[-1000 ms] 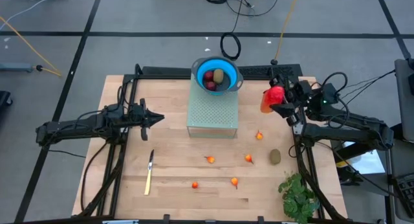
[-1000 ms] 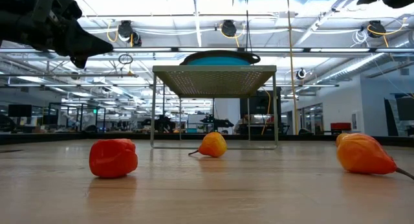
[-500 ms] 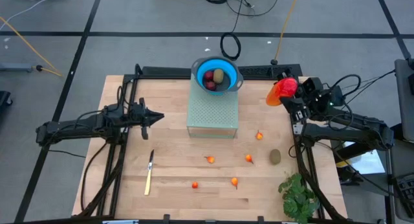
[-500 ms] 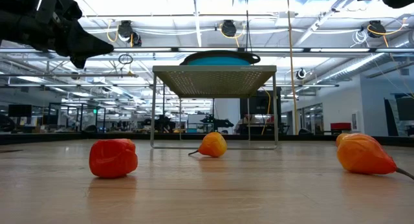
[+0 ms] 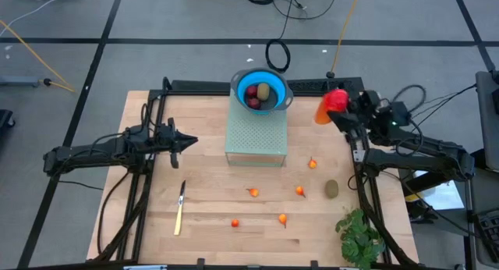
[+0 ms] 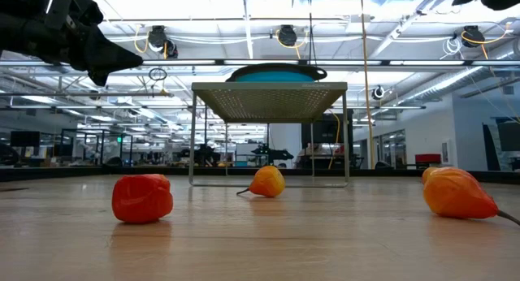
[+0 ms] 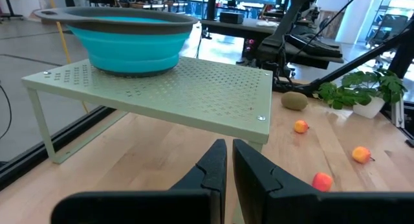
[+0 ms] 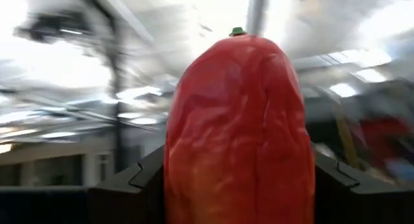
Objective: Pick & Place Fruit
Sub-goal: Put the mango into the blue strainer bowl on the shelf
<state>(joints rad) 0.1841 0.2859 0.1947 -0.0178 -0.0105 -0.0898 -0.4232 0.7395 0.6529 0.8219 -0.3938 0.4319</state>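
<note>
Wooden table under overhead camera, industrial floor around. Blue bowl on green perforated stand at far edge, dark red round fruit and olive oval inside. Right gripper raised over far right corner, jaws clamped around long red-and-yellow fruit. Left gripper near left edge, jaws closed, empty. Small orange fruits scattered mid-table; another olive oval near right edge.
</note>
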